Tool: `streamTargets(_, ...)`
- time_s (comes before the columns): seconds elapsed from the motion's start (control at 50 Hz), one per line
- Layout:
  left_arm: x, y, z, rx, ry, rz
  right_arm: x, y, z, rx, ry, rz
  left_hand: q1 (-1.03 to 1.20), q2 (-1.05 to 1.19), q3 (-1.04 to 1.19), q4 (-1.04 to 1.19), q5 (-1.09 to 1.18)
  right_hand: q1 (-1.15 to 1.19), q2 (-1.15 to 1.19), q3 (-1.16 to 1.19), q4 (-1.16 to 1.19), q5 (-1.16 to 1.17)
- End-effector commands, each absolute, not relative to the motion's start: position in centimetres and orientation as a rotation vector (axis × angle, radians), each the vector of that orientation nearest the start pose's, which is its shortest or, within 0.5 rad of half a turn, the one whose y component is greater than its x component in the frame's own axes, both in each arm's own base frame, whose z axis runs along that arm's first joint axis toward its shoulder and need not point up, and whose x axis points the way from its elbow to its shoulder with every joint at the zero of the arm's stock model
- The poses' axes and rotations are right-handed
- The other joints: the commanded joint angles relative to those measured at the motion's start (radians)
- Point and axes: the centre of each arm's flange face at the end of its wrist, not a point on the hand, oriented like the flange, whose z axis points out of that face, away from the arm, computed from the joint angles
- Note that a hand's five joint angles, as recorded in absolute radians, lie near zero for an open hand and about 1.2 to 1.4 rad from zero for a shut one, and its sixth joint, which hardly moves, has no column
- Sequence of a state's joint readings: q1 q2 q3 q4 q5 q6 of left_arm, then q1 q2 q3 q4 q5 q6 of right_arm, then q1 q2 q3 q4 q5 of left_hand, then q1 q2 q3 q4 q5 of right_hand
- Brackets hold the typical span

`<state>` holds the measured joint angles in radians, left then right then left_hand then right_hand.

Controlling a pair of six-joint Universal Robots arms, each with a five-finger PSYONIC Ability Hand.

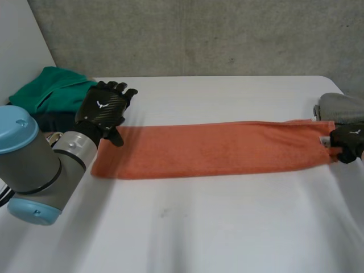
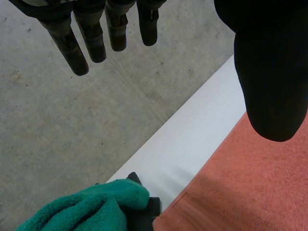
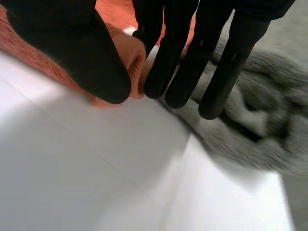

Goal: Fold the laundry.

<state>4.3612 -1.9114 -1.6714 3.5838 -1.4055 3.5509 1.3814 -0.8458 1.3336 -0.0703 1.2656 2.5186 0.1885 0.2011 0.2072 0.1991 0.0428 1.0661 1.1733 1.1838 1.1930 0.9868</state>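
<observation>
1. The right hand (image 1: 348,142) is at the far right of the head view. Its thumb and fingers pinch the end of the orange towel (image 1: 216,149) between them.
2. The left hand (image 1: 105,108) is at the upper left, over the towel's other end. Its fingers are straight and spread, and it holds nothing.
3. The towel lies flat in a long strip across the middle of the white table (image 1: 199,227), from one hand to the other.
4. A green cloth (image 1: 54,91) is bunched up in the upper left, just behind the left hand. A grey cloth (image 1: 341,107) sits at the right edge, just beside the right hand.
5. I think the towel is soft, light and floppy. It will sag when lifted, and it will not break. Its fuzzy side should not slip out of a pinch.
6. The best places to hold it look like the two corners of a short end, so that end comes up straight.
7. A small white tag (image 1: 324,141) pokes out at the towel's right end, by the right hand. It is too small to read. Each hand has a little white mark on its back, with no words I can read.
</observation>
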Motion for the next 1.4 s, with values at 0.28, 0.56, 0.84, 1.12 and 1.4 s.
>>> streamTargets(0.28, -25.2, -27.7, 23.7, 0.950, 1.969, -2.362, 5.2, -43.4, 22.4, -1.086, 2.698, -2.346, -0.014, -0.027, -0.033, -0.025, -0.043, 0.330, 0.223, 0.213, 0.203, 0.235)
streamTargets(0.56, -24.9, -26.6, 24.7, 0.902, 1.989, -2.421, 34.2, -27.9, 20.0, -1.763, 1.339, -2.162, -0.014, -0.027, -0.033, -0.025, -0.043, 0.330, 0.223, 0.213, 0.203, 0.235)
streamTargets(0.84, -27.9, -27.2, 23.6, 0.991, 1.986, -2.462, 36.7, -25.5, 14.5, -1.693, 1.737, -2.066, -0.014, -0.027, -0.033, -0.025, -0.043, -0.892, -0.999, -1.009, -1.018, -0.987)
streamTargets(1.12, -37.2, -24.8, 18.7, 1.298, 2.088, -2.499, 26.5, -26.3, 15.6, -1.115, 2.229, -1.786, -0.014, -0.027, -0.033, -0.025, -0.043, -0.892, -0.999, -1.009, -1.018, -0.987)
streamTargets(1.4, -38.6, -28.9, 12.3, 1.248, 2.233, -2.113, 21.0, -29.3, 13.3, -1.220, 2.381, -1.951, -0.014, -0.027, -0.033, -0.025, -0.043, 0.330, 0.223, 0.212, 0.203, 0.235)
